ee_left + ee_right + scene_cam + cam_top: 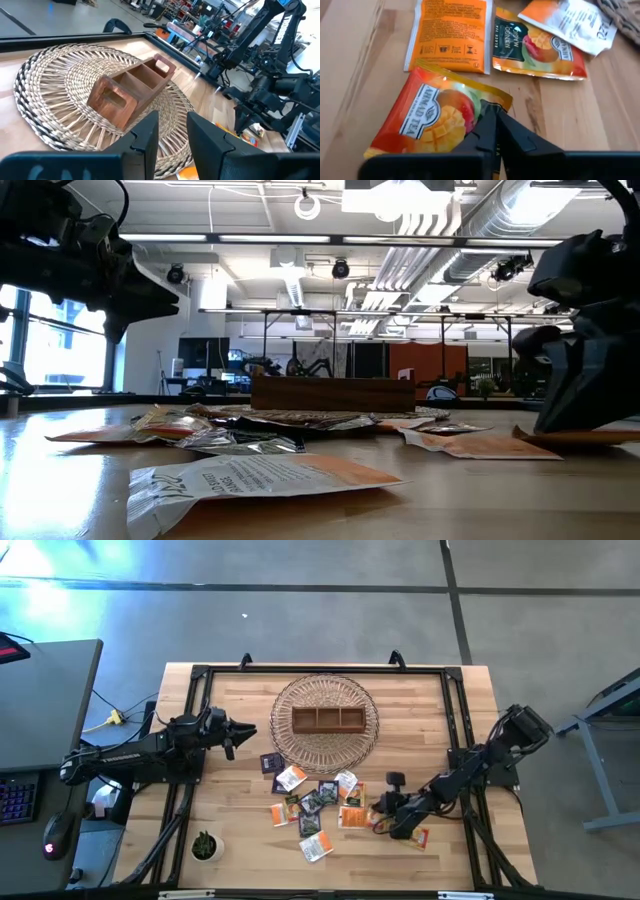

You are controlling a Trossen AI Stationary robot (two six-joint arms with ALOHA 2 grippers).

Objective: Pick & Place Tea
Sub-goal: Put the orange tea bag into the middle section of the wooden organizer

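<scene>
Several small tea sachets [318, 810], orange, white, dark and green, lie flat and scattered on the table's near middle, in front of the round woven basket [300, 748]. A brown three-compartment wooden box [327, 720] stands in the basket. My right gripper [384, 814] is down at the right end of the scatter, shut on an orange mango sachet [432, 120]. My left gripper [172, 127] hovers open and empty left of the basket, pointing at it [248, 730]. In the low view the sachets [250, 480] lie in front of the box [332, 393]. My right gripper pinches the orange mango sachet between its two shut fingers at its edge near one corner [501, 102]. The fingers slant down from the table's right side. The rest of the sachet [427, 125] lies on the wood.
A small potted plant [205, 846] stands at the near left corner. Another orange sachet [419, 837] lies under the right arm. A black frame [320, 668] rims the table. A desk with keyboard and mouse [55, 835] sits off the left edge.
</scene>
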